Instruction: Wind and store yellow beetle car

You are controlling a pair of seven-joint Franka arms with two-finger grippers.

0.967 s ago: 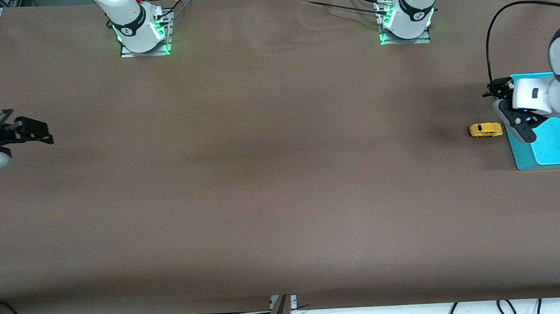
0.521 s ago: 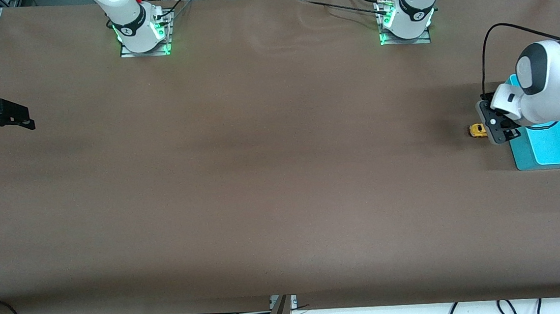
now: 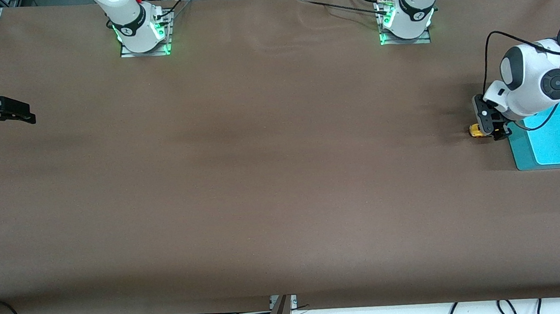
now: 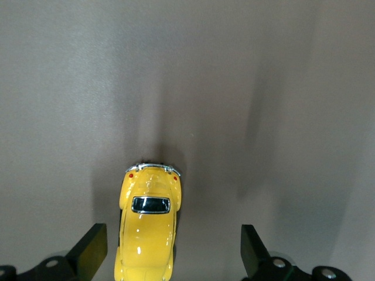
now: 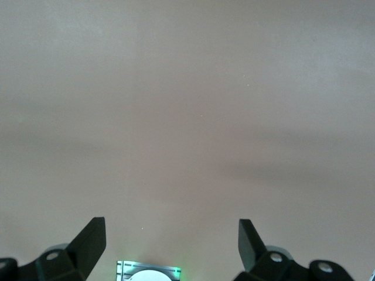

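**Step: Closing on the Toy Car**

We have the left gripper [image 3: 488,130] low over the yellow beetle car [image 4: 147,231], jaws apart with nothing held. The car sits on the desk [image 3: 281,176], just beside the turquoise tray [image 3: 555,145] at the left arm's end. In the left wrist view the car lies between the jaws but closer to one than the other.

To do this step well, we judge the gripper should be centred across the body before closing, so the car is not pushed sideways. We should grip the flanks and leave the wheels free for winding.

The right gripper [image 3: 8,111] waits over the desk's opposite end, jaws apart and empty.

Count: one car, one tray, two grippers.
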